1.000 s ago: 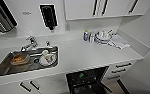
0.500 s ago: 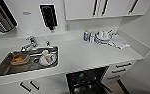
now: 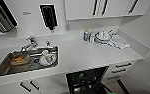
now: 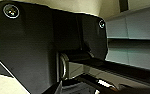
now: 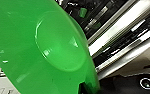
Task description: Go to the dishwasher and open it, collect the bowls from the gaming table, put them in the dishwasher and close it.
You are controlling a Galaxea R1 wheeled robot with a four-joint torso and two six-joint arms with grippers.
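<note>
**Green bowl at the open dishwasher**

Nothing but a strip of green at the lower edge has moved that I can see since the earlier head pictures: sink, counter and open dishwasher sit in the same places, so I think the base stands still.

From the head view I look down on the white counter [image 3: 91, 56]. The sink [image 3: 1, 70] holds some dishes. Under the counter the dishwasher [image 3: 87, 80] is open, its dark rack is visible, and something small and green lies inside it. At the very lower edge of this view there is a thin strip of green, maybe the bowl, but I cannot be sure.

In the right wrist view the lime green bowl [image 5: 41, 47] is very large and close, with its underside and round foot toward the camera. Behind it I see the steel and dark wires of the dishwasher rack [image 5: 121, 37]. The bowl seems to be carried by my right hand, near the rim, but the fingers themselves are hidden, so I cannot tell if they are closed on it. For the left hand I also cannot tell the state.

My judgement about the bowl: it is plastic, so light and stiff and not fragile, but the glossy surface is slippery. The good place to hold it is the rim, pinched between inside and outside wall. A thin rim can slide in the grip if it knocks on the rack wires.
</note>
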